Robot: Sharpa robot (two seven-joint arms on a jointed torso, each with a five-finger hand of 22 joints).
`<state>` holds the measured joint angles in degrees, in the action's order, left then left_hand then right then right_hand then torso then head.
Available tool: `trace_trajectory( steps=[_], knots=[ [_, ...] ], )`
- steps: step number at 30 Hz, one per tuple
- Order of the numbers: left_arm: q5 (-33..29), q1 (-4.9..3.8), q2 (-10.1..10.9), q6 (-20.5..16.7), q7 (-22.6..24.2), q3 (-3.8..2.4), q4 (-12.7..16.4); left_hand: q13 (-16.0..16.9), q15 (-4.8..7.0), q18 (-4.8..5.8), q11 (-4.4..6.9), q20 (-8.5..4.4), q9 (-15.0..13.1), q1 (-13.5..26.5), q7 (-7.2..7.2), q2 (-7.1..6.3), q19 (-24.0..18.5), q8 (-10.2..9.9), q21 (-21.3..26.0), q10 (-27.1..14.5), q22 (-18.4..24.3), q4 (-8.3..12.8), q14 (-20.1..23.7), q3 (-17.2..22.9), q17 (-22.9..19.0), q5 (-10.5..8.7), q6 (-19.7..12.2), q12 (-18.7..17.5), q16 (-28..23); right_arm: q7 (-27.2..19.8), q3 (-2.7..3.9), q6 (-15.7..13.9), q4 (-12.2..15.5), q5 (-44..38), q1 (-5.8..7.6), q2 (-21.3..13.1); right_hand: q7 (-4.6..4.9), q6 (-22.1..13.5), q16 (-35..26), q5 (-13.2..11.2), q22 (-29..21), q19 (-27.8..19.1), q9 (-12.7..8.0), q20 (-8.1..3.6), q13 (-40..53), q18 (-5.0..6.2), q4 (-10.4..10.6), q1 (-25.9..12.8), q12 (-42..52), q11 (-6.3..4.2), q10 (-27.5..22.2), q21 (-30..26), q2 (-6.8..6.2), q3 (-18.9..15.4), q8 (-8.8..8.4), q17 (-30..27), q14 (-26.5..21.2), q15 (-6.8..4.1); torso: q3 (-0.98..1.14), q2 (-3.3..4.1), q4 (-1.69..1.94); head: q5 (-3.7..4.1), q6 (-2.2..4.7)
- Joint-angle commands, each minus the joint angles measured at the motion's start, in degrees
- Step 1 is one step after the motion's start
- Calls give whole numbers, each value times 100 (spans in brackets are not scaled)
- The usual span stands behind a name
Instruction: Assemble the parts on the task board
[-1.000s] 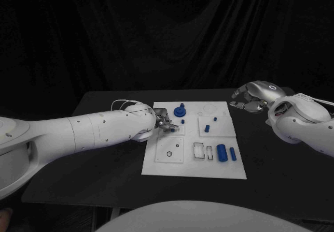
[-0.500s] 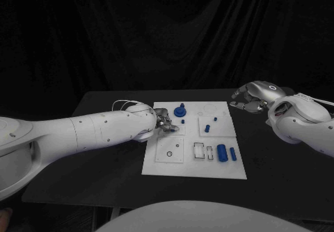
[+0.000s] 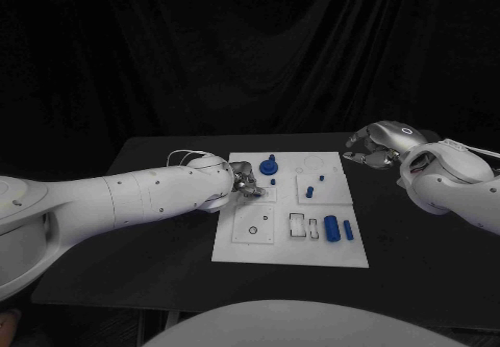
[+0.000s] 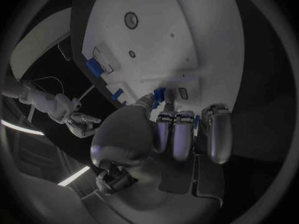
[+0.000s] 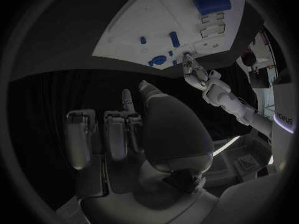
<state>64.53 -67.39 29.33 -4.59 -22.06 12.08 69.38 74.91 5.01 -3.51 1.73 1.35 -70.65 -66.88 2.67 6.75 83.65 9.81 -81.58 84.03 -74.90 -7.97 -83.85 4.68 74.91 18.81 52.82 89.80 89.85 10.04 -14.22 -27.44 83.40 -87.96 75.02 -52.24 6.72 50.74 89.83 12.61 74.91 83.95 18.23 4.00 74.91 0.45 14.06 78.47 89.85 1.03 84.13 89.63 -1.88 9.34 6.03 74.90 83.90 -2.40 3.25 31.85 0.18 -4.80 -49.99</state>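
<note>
The left hand (image 3: 244,181) sits mid-frame on the white task board (image 3: 292,249), pinching a small blue part (image 4: 159,93). The right hand (image 3: 373,148), upper right over the black counter (image 3: 156,246), is curled and holds nothing.

I am counting one white task board (image 3: 287,249) lying on one black table (image 3: 136,246). On the board I am seeing seven blue parts: one round piece with a separate small peg just behind it (image 3: 270,166), one small peg just beside my left hand (image 3: 273,182), one tiny peg (image 3: 322,177), one upright peg (image 3: 309,192), one thick cylinder (image 3: 332,228) and one thin rod (image 3: 348,230) lying just beside it. I am bringing two hands to this, one left (image 3: 244,181) and one right (image 3: 371,150).
</note>
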Motion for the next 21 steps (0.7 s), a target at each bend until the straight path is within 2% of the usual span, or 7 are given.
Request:
trace_trajectory(
  steps=[1,10,21],
  knots=[
    [0,19,18,-67,134,2,3,1509,-38,41,-22,43,13,-64,13,-14,-17,-53,40,597,-531,37,-615,139,1509,160,-28,20,15,103,4,29,6,-18,-12,-6,-11,37,17,32,1483,557,-10,37,1509,-26,27,-28,15,30,587,-23,5,-5,-34,1510,610,30,2,-2,2,-4,-1],
    [0,22,38,-54,141,2,5,1509,-45,40,-29,50,12,-6,23,-143,-17,-131,51,597,-546,50,-615,464,1509,461,-9,20,15,107,4,40,3,-18,-13,0,-11,38,17,39,1484,559,-11,36,1509,-27,24,-24,15,29,587,-20,4,-3,-35,1510,610,29,-2,0,-4,-31,-1],
    [0,24,89,-259,335,2,62,1509,-45,38,-27,51,-27,11,17,-279,-20,-167,67,597,-554,106,-615,849,1509,651,23,20,15,120,4,54,4,-18,-13,-5,-12,42,17,63,1483,557,-16,35,1509,-25,15,-12,15,29,587,-24,5,4,-40,1510,610,28,-2,3,8,-24,-1]
  ],
)
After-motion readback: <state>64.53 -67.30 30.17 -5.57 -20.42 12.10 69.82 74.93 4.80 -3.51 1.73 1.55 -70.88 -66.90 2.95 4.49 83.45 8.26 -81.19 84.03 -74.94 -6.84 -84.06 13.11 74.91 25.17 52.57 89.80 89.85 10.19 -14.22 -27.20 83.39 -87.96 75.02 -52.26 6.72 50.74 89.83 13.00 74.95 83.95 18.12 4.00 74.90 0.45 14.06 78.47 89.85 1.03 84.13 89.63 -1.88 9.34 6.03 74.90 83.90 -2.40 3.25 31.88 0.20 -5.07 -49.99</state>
